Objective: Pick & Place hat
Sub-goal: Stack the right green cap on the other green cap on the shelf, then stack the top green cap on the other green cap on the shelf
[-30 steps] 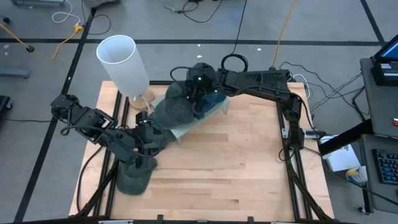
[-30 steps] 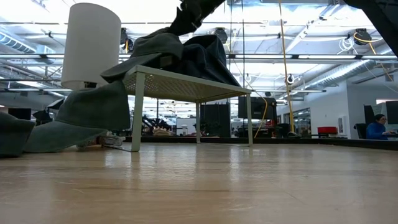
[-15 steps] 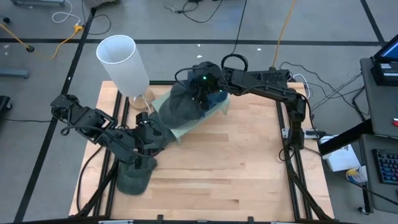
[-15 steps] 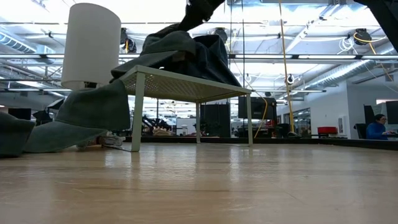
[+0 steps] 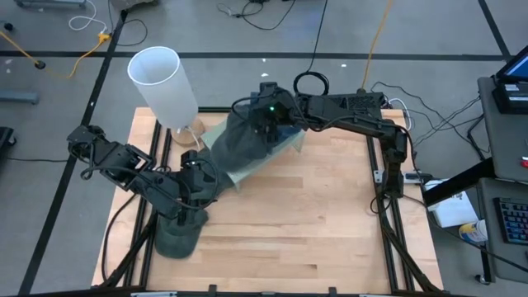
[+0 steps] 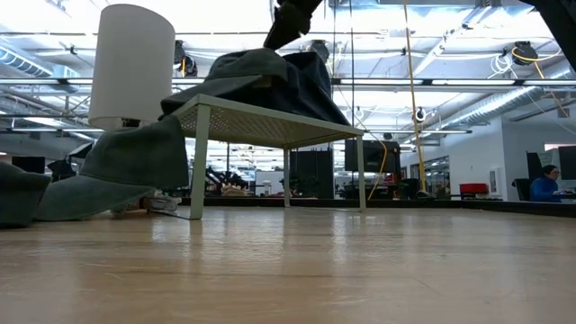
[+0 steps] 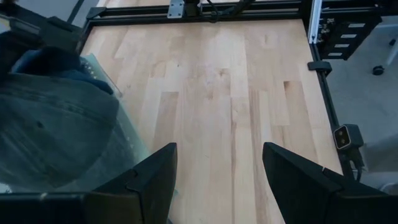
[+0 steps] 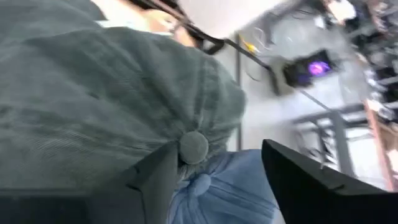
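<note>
A grey-green hat (image 5: 246, 136) lies on a small pale perforated table (image 5: 285, 148), partly over a blue hat (image 8: 217, 186). In the low view the grey-green hat (image 6: 252, 67) rests on the tabletop (image 6: 270, 121). My right gripper (image 8: 217, 146) is open just over its crown, one finger on each side of the top button (image 8: 194, 144). Another dark grey hat (image 5: 177, 235) lies on the wooden table at the near left. My left gripper (image 5: 200, 177) waits open beside the small table, nothing between its fingers (image 7: 155, 180). My right gripper comes at the grey-green hat's crown from above, its open fingers (image 8: 155, 180) on either side of the top button. Whether the fingertips touch the cloth I cannot tell. The hat lies on the small table and the blue hat.
A tall white cylinder (image 5: 162, 87) stands at the far left, close behind the small table. A grey hat (image 6: 126, 171) shows low on the left in the low view. Bare wooden tabletop (image 5: 313, 214) stretches to the right and near side.
My right gripper has carried the grey-green hat toward the table's right, from overhanging the small table's left edge to lying mostly on top, its brim still jutting a little past that edge. It has then opened and let the hat go. The hat has settled onto the table and the blue hat.
</note>
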Controlling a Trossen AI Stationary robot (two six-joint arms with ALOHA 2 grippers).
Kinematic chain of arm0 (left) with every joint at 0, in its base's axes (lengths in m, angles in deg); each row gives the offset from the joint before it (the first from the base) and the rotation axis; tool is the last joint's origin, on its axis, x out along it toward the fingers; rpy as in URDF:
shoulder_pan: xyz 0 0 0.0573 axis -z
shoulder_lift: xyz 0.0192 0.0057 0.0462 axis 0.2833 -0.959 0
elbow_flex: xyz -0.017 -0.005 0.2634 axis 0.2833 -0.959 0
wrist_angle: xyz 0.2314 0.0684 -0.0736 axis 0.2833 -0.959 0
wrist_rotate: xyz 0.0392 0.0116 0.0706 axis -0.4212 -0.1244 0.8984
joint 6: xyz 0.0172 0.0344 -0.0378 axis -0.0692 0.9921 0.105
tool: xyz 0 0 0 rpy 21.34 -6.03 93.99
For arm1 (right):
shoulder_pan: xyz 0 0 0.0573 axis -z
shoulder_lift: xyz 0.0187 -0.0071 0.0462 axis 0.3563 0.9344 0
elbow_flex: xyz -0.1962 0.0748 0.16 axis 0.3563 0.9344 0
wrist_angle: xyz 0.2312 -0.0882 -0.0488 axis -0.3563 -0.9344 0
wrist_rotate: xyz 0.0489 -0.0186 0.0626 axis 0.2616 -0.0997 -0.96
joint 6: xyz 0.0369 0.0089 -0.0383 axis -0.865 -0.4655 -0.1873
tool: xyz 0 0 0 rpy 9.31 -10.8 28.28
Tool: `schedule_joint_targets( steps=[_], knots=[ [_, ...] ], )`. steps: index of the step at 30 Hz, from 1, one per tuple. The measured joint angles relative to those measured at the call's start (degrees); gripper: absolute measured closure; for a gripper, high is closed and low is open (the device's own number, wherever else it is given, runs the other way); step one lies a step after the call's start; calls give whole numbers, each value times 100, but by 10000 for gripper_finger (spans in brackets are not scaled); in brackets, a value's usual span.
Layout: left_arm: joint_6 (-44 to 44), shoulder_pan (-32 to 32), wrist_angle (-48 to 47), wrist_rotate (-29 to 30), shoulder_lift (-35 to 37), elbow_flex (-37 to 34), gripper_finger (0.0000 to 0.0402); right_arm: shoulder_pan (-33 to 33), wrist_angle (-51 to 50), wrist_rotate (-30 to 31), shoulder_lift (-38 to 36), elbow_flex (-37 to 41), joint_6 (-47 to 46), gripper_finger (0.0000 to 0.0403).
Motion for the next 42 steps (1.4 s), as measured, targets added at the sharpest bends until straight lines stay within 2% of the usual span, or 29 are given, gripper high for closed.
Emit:
schedule_joint_targets(
  steps=[3, 8, 12, 14, 17, 21, 23, 25, 32, 36, 42],
  knots=[
    [0, -6, 0, 4, 0, 0, 163, 4, 63, 216, 0, 0, -29, 159],
    [1, -6, 0, 0, 0, 0, 162, -32, 244, 250, -22, 0, -219, 157],
    [2, -6, 0, -31, 0, 0, 162, -101, 88, -602, -33, -2, -603, 158],
    [2, -6, 0, -33, 0, 0, 163, -120, 95, -770, -58, 0, -776, 158],
    [31, -6, 0, -33, 0, 0, 163, -160, 173, -684, -100, -2, -802, 158],
    [35, -6, 0, -31, 0, 0, 163, -221, 187, -280, -132, -1, -847, 158],
    [-75, -6, -18, -33, 0, 0, 162, -282, 149, -376, -195, 2, -1089, 158],
    [-561, -4, -269, -36, 0, 0, 163, -376, 168, -609, -277, -11, -1443, 158],
    [-3102, -4, -1636, -172, -2, -254, 163, -929, -378, -627, -462, 2, -2301, 158],
    [-3669, 32, -1788, -286, 2, -691, 163, -1239, -457, -625, -549, -8, -2486, 158],
    [-4308, 191, -1750, -314, -3, -1947, 163, -1618, -494, -625, -630, 0, -2750, 158]
  ],
)
